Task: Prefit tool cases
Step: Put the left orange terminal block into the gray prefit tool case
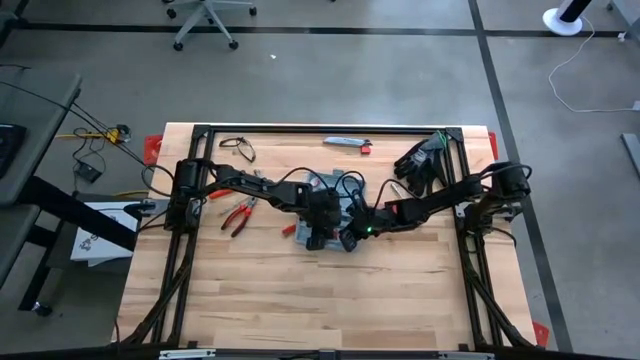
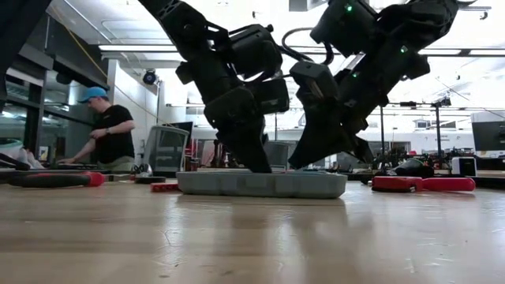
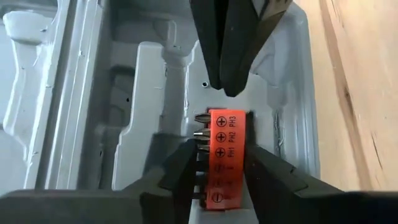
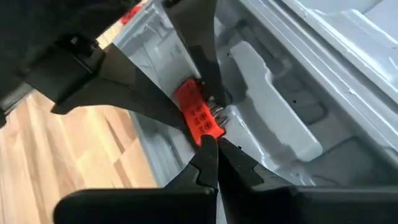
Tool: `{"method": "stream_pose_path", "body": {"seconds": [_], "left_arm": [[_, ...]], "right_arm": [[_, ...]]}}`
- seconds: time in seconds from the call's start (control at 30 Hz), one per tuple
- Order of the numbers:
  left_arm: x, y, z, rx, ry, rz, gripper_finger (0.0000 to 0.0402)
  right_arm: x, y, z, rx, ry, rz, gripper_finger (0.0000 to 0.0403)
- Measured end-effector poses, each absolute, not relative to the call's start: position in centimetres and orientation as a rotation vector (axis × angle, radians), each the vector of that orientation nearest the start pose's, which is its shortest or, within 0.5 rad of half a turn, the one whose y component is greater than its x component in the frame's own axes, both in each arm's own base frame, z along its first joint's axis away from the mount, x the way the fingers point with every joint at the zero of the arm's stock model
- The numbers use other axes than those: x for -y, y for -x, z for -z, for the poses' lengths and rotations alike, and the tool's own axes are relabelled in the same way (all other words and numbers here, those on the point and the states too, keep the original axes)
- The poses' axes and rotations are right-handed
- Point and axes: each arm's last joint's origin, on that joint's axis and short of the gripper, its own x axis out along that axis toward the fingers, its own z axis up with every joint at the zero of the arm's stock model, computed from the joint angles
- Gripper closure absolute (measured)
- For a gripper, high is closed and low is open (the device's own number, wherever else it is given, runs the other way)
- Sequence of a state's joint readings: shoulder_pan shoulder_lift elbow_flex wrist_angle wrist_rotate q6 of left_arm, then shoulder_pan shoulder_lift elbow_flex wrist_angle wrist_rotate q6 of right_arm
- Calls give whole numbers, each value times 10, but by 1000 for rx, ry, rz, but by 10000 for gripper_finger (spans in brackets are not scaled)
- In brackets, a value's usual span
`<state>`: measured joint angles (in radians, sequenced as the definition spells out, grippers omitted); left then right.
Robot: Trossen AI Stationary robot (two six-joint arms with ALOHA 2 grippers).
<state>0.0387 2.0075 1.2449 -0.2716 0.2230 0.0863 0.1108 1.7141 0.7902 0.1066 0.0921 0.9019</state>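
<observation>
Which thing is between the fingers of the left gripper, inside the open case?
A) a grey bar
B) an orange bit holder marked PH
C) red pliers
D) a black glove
B: the left gripper straddles the orange bit holder, marked PH, in the case.

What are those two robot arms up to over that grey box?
Both arms reach into the open tool case mid-table. The left gripper straddles an orange bit holder lying in one of the case's recesses. The right gripper, shut, holds its tip just off the holder's end. Red-handled pliers and black gloves lie nearby.
</observation>
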Motion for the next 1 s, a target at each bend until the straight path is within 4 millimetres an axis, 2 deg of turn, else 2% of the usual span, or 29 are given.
{"method": "stream_pose_path", "body": {"seconds": [0.1, 0.37, 0.7, 0.83, 1.0], "left_arm": [[-9, -398, -134, -1027, 61, 210, 262], [-8, -397, -135, -1033, 86, 245, 257], [-14, -391, -163, -986, 82, 225, 255], [-22, -376, -174, -1024, 120, 194, 255], [-28, -338, -172, -1033, 180, 127, 255]], "right_arm": [[-33, -319, -136, -739, -776, 345, 402], [-33, -320, -137, -727, -782, 341, 403], [-33, -320, -137, -724, -783, 340, 403], [-39, -319, -137, -729, -786, 329, 403], [-47, -318, -137, -722, -771, 337, 403]]}}
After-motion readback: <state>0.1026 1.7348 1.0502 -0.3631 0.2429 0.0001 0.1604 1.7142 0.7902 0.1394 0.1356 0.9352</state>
